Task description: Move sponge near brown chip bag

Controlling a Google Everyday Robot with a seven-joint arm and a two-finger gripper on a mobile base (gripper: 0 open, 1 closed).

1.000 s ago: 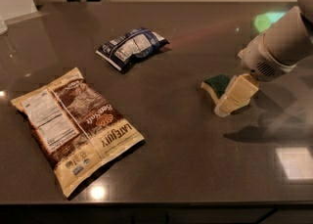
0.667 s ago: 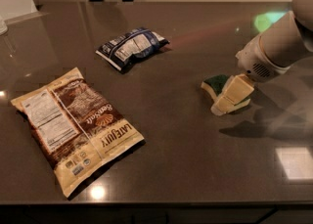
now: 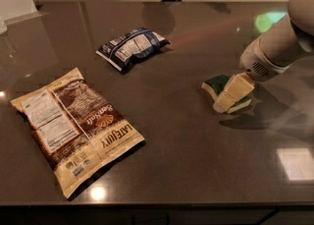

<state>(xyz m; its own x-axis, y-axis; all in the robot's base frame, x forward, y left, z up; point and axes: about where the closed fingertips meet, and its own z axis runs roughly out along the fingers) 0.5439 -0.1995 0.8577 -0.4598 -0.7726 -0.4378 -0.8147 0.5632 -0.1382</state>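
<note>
At the right side of the table [image 3: 186,165]: sponge [image 3: 214,82] lies flat on the dark top, with the gripper [image 3: 233,93] still a little above it, coming down.
Gripper: cream block at the end of the pale arm [image 3: 277,47], which reaches in from the right edge. It sits across the middle of the sponge but does not touch it yet.
Gripper hold: cannot tell from where I stand whether it is spread or closed.
Sponge: green top up, pale foam showing at the near-left edge. Green shows on both sides of the gripper, so the gripper crosses it rather than covering it.
Sponge long axis: roughly far-left to near-right, and the gripper lies about square to that.
Brown chip bag [image 3: 78,126]: flat on the left side of the table, label side up, long axis far-left to near-right.
Key relation: bag lies well apart from the sponge, off to the left in view and a little nearer the front edge, with bare table between them.
Blue bag [image 3: 131,47]: farther back, left of the sponge and off the straight line to the brown bag.
Step, my read: at the pick, carry not started.
Next move needs: a firm hold, then a long sweep left.
Risk: sponge slipping or dragging if the hold is light.
</note>
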